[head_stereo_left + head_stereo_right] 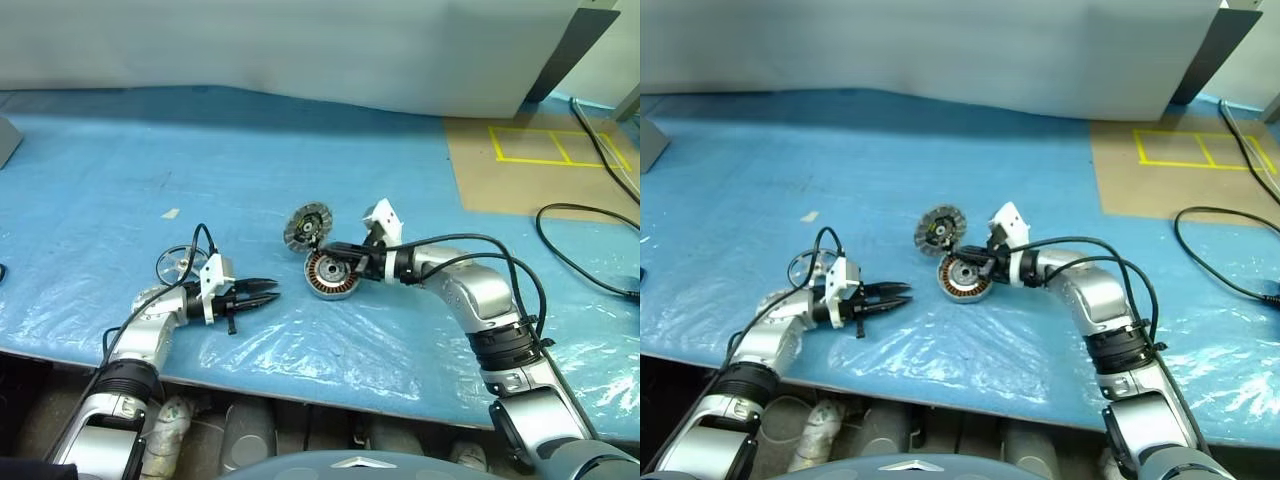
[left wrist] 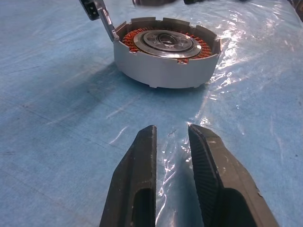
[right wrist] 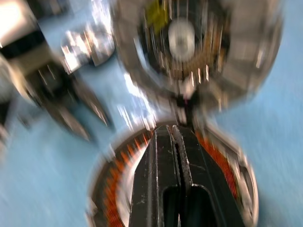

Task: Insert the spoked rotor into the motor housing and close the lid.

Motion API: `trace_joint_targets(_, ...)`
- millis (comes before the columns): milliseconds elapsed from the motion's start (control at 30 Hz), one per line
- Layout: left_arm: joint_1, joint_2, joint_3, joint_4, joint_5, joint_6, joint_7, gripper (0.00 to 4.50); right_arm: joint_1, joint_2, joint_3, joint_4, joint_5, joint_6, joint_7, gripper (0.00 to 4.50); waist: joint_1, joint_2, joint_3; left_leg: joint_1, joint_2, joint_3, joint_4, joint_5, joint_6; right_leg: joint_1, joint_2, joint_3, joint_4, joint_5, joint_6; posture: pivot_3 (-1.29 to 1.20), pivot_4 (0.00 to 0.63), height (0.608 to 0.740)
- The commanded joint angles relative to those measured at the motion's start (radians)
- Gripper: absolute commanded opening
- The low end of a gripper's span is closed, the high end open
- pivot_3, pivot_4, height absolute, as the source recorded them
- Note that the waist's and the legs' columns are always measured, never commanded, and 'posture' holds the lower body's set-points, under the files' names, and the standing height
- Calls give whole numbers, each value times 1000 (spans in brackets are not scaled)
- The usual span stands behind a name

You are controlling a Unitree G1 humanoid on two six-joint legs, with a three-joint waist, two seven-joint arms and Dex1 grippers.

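The motor housing [image 1: 330, 276] lies on the blue sheet, its orange-copper windings ringing a silver hub [image 2: 165, 42]. The ribbed grey lid [image 1: 307, 228] stands tilted on edge, its lower rim at the housing's far rim. My right gripper [image 1: 328, 250] reaches over the housing from the right. Its fingers are shut, with their tips [image 3: 176, 128] against the lid's lower edge [image 3: 189, 47]; I cannot tell if they pinch it. The thin spoked rotor [image 1: 178, 265] lies flat behind my left wrist. My left gripper [image 1: 268, 293] points at the housing from the left with a narrow gap [image 2: 170, 130] and holds nothing.
Crinkled clear film [image 1: 330, 350] covers the blue sheet near the table's front edge. A brown board with yellow tape [image 1: 540, 170] lies at the back right, with black cables [image 1: 590, 255] over it. A small white scrap [image 1: 171, 213] sits left of centre.
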Motion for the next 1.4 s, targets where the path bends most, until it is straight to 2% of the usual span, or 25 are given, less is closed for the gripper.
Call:
trace_joint_targets(33,-4,1,15,5,-6,-20,-6,1084,52,-46,86,87,-124,-44,-9,26,-1,-2,-2,3,0,0,0,0,0,3,0,1,0,0,0,0,150,740)
trace_joint_targets(100,-5,1,16,7,-5,-16,-6,1084,45,-9,-4,45,-21,7,-3,26,3,-3,-3,9,0,0,0,-1,0,9,0,0,-1,-1,0,0,150,740)
trace_joint_targets(167,-7,1,16,11,-2,-16,-4,1084,29,10,-40,32,-3,15,-16,26,2,-3,-3,13,-1,0,0,-2,3,13,-2,1,-2,-2,2,0,150,740)
trace_joint_targets(233,-6,1,13,-1,2,-10,1,1084,8,41,-90,23,41,34,-23,26,2,-4,-2,13,-3,0,0,-3,4,13,-4,2,-2,-5,6,0,150,740)
trace_joint_targets(400,-8,-2,12,-24,-4,5,2,1084,-34,88,-196,-100,203,125,7,26,2,-4,-2,10,-2,0,0,-1,1,9,-4,1,-1,-1,0,0,150,740)
trace_joint_targets(467,-6,-3,11,-30,-5,7,2,1084,-22,60,-154,-133,176,122,27,26,2,-4,-2,2,-1,0,0,0,0,1,-3,1,0,-1,0,0,150,740)
trace_joint_targets(533,-3,-4,10,-34,-2,7,3,1084,4,6,-63,-120,82,81,41,26,2,-5,-2,0,0,0,0,0,0,-1,-1,-1,1,2,4,0,150,740)
trace_joint_targets(667,2,-8,6,-51,0,14,12,1084,26,-87,88,11,-134,-41,6,26,1,-3,-3,-1,0,0,0,-1,-2,0,1,-4,1,1,3,0,150,740)
trace_joint_targets(733,6,-8,4,-62,1,22,16,1084,33,-96,84,30,-150,-61,-1,26,0,-4,-3,3,0,0,0,-2,-2,2,1,-1,1,1,2,0,150,740)
trace_joint_targets(833,7,-7,2,-68,9,26,24,1084,18,-60,10,14,-89,-33,-20,26,3,-4,-3,6,0,0,0,-2,-2,7,0,-1,-1,-2,-1,0,150,740)
trace_joint_targets(1100,19,-9,-11,-137,5,72,46,1084,-17,-42,-133,-214,128,83,55,26,2,-5,-2,6,-1,0,3,-2,-1,6,-3,-1,0,-1,0,0,150,740)
trace_joint_targets(1233,26,-9,-19,-170,4,95,56,1084,-23,-88,-45,-206,42,52,75,26,0,-5,-3,0,1,0,3,-1,-2,1,2,-1,1,1,2,0,150,740)
trace_joint_targets(1333,27,-12,-25,-198,5,114,69,1084,-21,-143,101,-74,-160,-77,54,26,0,-5,-3,0,1,0,2,-1,-2,1,2,-2,2,1,2,0,150,740)
trace_joint_targets(1400,29,-11,-27,-217,3,128,77,1084,-13,-166,152,-33,-218,-129,74,26,-1,-4,-3,0,1,0,2,-2,-2,1,2,-2,2,0,0,0,150,740)
